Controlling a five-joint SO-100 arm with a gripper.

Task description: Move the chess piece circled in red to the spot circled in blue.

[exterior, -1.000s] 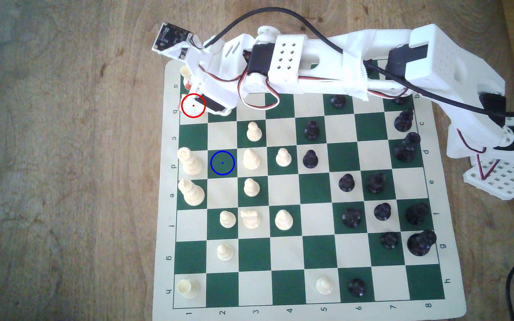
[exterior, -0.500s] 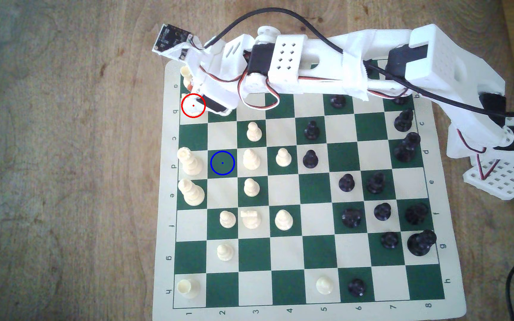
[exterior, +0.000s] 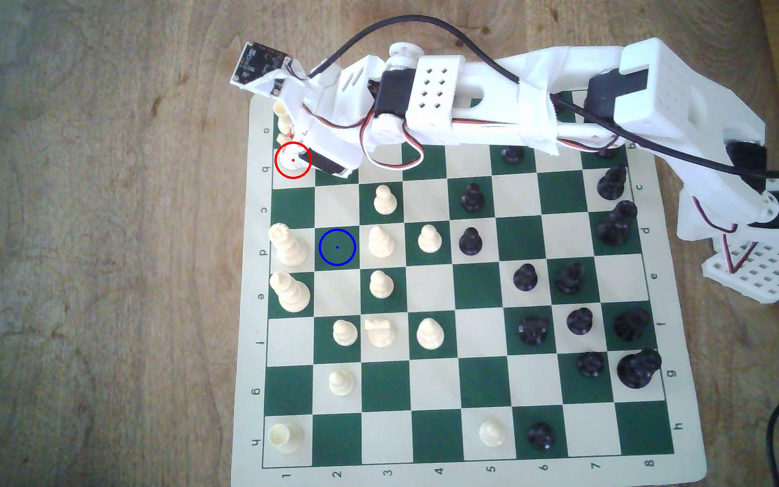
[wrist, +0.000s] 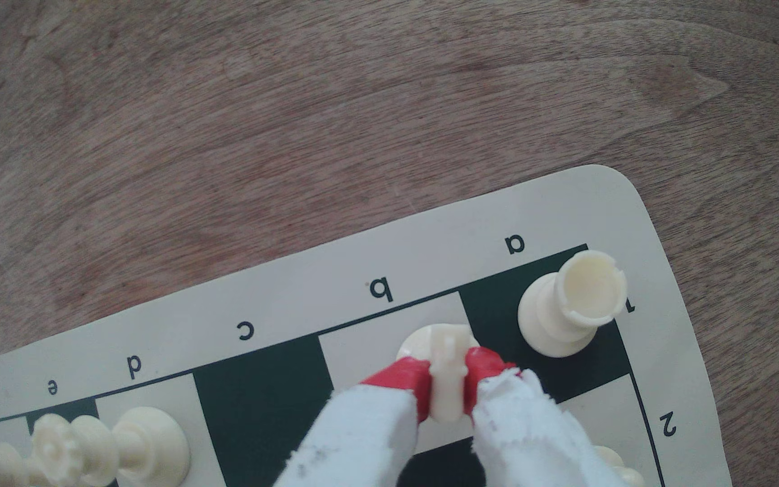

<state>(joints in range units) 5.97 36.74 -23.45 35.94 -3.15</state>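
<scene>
Here the hand, two white fingers with red tips, is clamped on one small cream-white plastic knight-like piece over the cream b1 square ringed in red. One cream rook stands just beside it on a1. One blue-ringed dark green square lies bare, between two cream pieces on the green-and-cream chess mat on the wooden table.

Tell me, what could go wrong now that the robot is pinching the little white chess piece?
The gripper pinches the knight with only its red tips, so it might slip out or tip when lifted. The rook stands on the next square, close to one finger, so a sideways swing could bump it. The blue-ringed square sits between a tall white piece and a bishop, so a sloppy drop could knock either.
</scene>
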